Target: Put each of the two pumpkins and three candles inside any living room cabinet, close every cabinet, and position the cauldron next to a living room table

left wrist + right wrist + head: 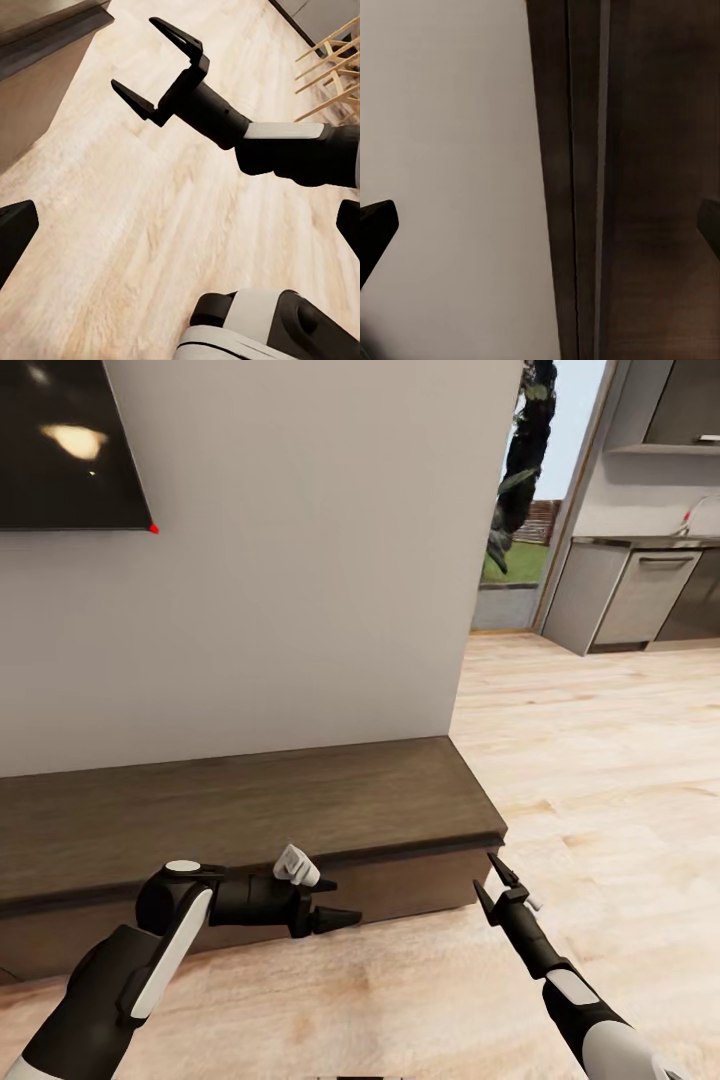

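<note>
The long dark cabinet [250, 810] sits against the white wall [300, 560], its fronts shut, with a dark screen [60, 440] above its left part. The left pincer [335, 905] hangs low in front of the cabinet's face, its spread unclear. The right pincer [492, 882] points at the cabinet's right corner, fingers spread wide and empty, above the wooden floor [600, 780]
</note>
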